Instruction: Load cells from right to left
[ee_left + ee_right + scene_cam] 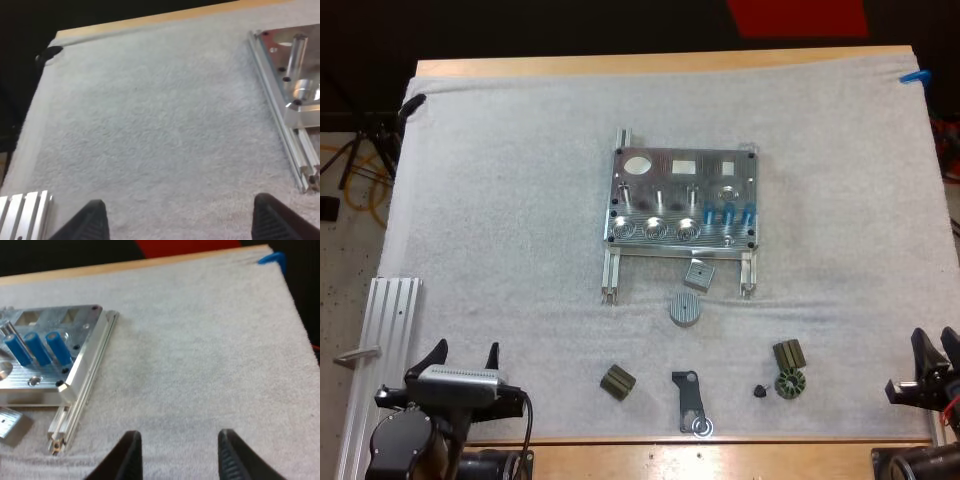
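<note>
Left claw (466, 352) and right claw (936, 345): left spread wide, right partly open, both holding nothing, at the mat's (520, 200) near corners. Three blue cylinders (728, 212) sit in the metal fixture (660, 190).

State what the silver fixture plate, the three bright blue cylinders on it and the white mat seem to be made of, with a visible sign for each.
The silver fixture plate: probably machined aluminium, bare; bright glints, fine grooves, cut-outs.
The bright blue cylinders: smooth, glossy skin, perhaps plastic sleeve or paint; core unknowable.
The white mat: soft matte cloth, towel-like; fuzzy nap.
</note>
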Action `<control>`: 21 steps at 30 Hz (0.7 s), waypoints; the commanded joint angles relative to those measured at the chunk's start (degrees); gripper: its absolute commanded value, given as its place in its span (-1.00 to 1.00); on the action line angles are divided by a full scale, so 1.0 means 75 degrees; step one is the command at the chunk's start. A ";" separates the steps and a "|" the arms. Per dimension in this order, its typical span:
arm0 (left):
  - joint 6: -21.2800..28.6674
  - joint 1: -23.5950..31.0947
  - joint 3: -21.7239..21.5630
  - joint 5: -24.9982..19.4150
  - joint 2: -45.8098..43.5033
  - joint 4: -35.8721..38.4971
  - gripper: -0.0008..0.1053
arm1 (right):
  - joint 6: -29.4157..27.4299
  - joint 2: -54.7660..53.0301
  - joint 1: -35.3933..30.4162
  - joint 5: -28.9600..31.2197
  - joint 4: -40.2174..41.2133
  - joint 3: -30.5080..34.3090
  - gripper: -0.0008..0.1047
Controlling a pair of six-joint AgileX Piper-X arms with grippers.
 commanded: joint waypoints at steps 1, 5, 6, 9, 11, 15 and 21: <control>-0.0041 0.0020 0.0006 0.0000 -0.0946 -0.0144 0.15 | -0.0027 -0.0054 -0.0049 -0.0146 -0.0084 0.0079 -0.30; -0.0016 0.0020 0.0006 0.0100 -0.0946 -0.0144 0.15 | -0.0120 -0.0054 -0.0049 -0.0642 -0.0286 0.0184 -0.30; -0.0016 0.0020 0.0006 0.0100 -0.0946 -0.0144 0.15 | -0.0186 -0.0054 -0.0049 -0.0779 -0.0305 0.0195 -0.30; -0.0016 0.0020 0.0006 0.0100 -0.0946 -0.0144 0.15 | -0.0269 -0.0054 -0.0049 -0.0885 -0.0304 0.0192 -0.30; -0.0016 0.0020 0.0006 0.0100 -0.0946 -0.0144 0.15 | -0.0334 -0.0054 -0.0049 -0.0883 -0.0304 0.0192 -0.30; -0.0016 0.0020 0.0006 0.0100 -0.0946 -0.0144 0.15 | -0.0457 -0.0054 -0.0049 -0.0933 -0.0291 0.0192 -0.30; -0.0016 0.0020 0.0006 0.0100 -0.0946 -0.0144 0.15 | -0.0457 -0.0054 -0.0049 -0.0933 -0.0291 0.0192 -0.30</control>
